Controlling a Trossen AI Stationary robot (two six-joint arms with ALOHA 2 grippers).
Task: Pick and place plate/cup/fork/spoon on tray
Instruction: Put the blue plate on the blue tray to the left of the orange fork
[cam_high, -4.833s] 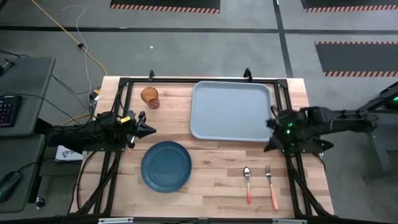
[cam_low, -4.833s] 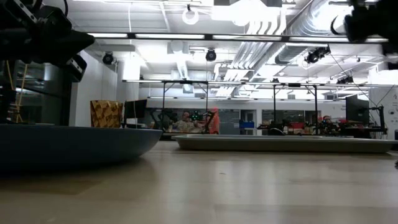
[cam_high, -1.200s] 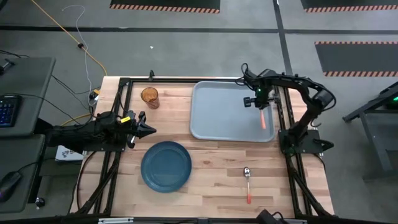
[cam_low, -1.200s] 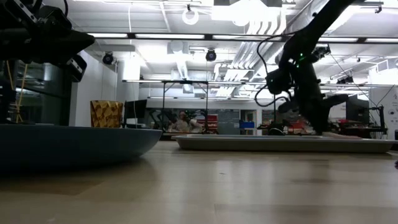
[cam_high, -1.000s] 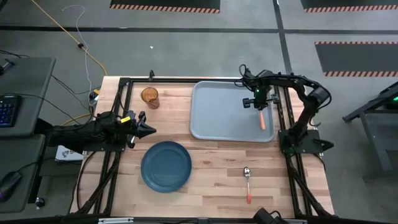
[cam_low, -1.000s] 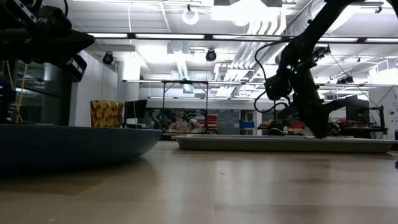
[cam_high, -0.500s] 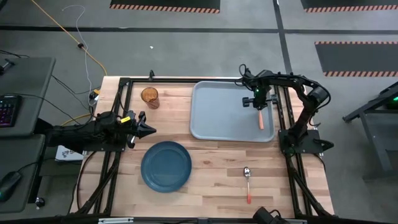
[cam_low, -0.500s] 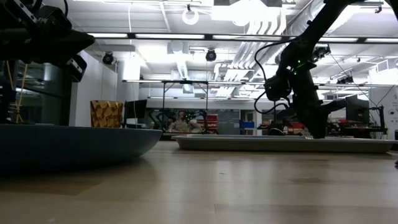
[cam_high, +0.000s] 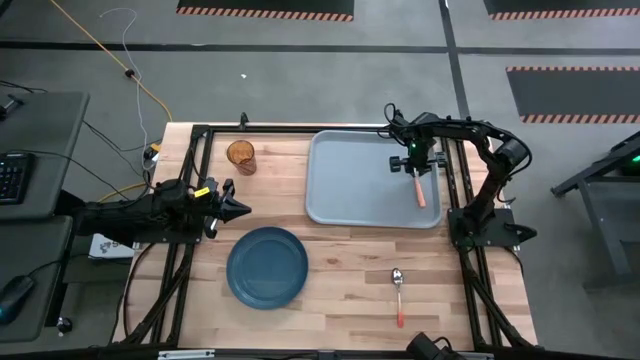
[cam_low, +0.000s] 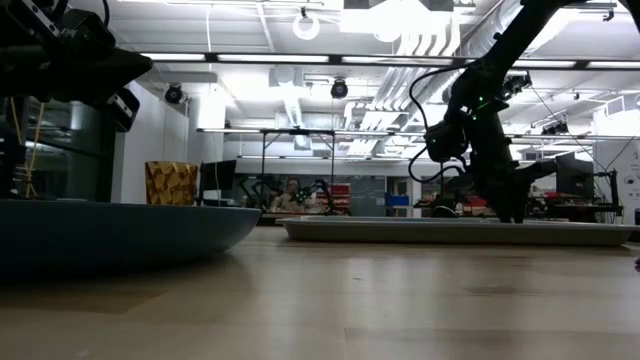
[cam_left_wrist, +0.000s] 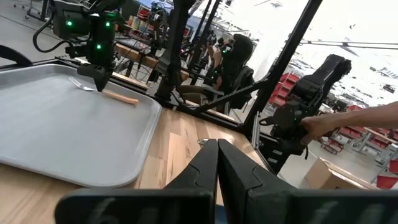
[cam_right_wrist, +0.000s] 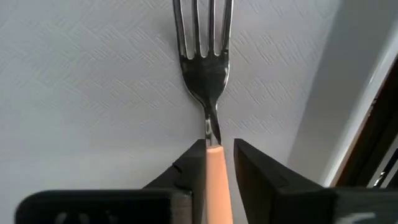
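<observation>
The fork (cam_high: 419, 186) lies flat on the tray (cam_high: 350, 185), near the tray's right edge. Its long line runs from the back of the table toward the front, tipped a little. The silver tines point toward the back, and the orange handle points toward the front.

The right gripper (cam_high: 414, 166) is low over the middle of the fork. In the right wrist view, the fork (cam_right_wrist: 206, 81) sits between the two dark fingers (cam_right_wrist: 186, 163). The fingers are close on both sides of the handle, where the orange part meets the metal. They are opening to let it go.

The left gripper (cam_high: 236, 207) waits over the left side of the table, with its fingers closed together and holding nothing.

The plate (cam_high: 267, 266) sits on the table, in front of the tray and to its left. The cup (cam_high: 241, 156) stands near the back, left of the tray. The spoon (cam_high: 398, 294) lies on the table near the front, bowl toward the back and handle toward the front.
</observation>
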